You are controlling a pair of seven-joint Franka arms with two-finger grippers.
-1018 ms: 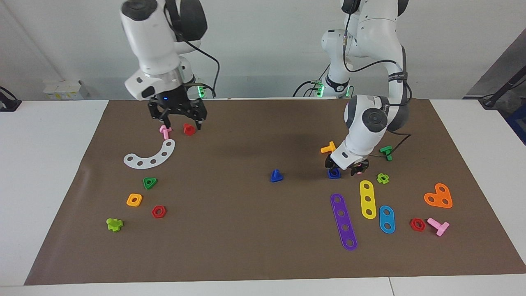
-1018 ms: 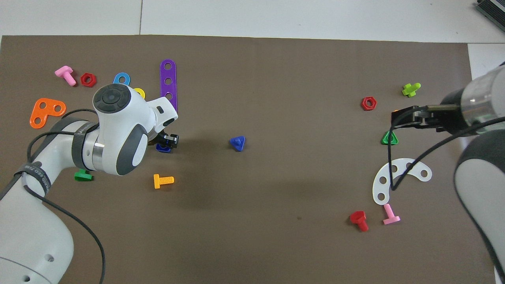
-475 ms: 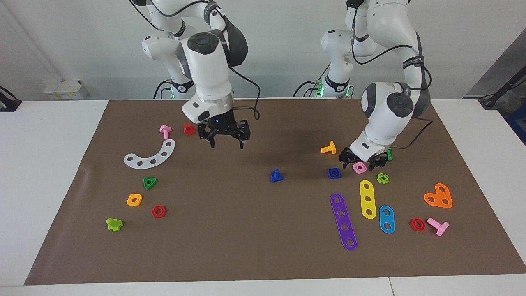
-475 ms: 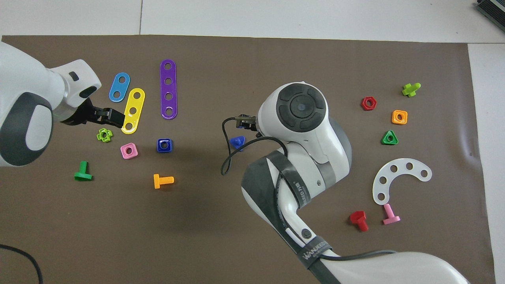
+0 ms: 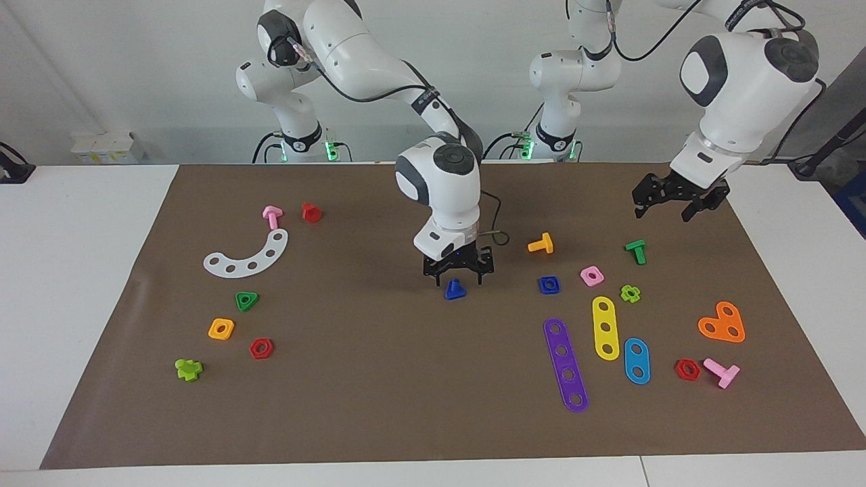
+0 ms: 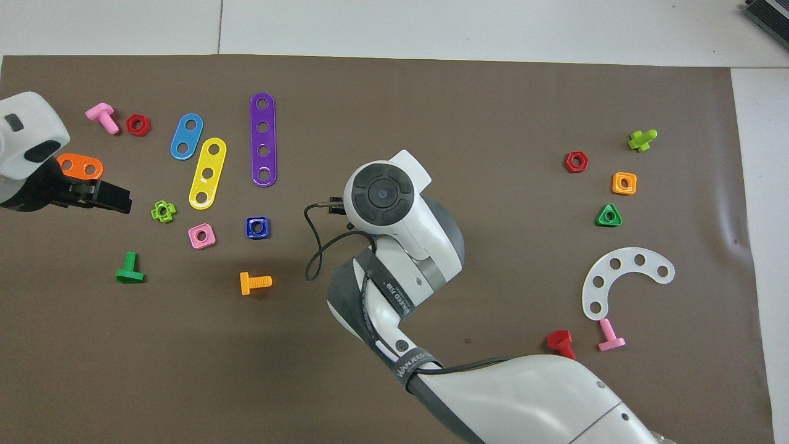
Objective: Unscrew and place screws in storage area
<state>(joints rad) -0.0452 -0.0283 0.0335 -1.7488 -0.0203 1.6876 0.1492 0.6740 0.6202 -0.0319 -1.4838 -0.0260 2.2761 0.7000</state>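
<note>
We find the small blue plastic triangular-headed screw [image 5: 455, 290] standing on the brown paper mat [image 5: 379, 399], mid-table. The right gripper [image 5: 457, 270] hangs directly over it, fingers spread, not touching it. A band on that arm reads "WANJEEB", as far as we can read it. The storage area [image 5: 298, 297], bare mat beside the white curved holed strip [image 5: 247, 258], holds nothing. The left gripper [image 5: 678, 198], fingers spread and carrying nothing, hangs over the mat's edge at the left arm's end.
</note>
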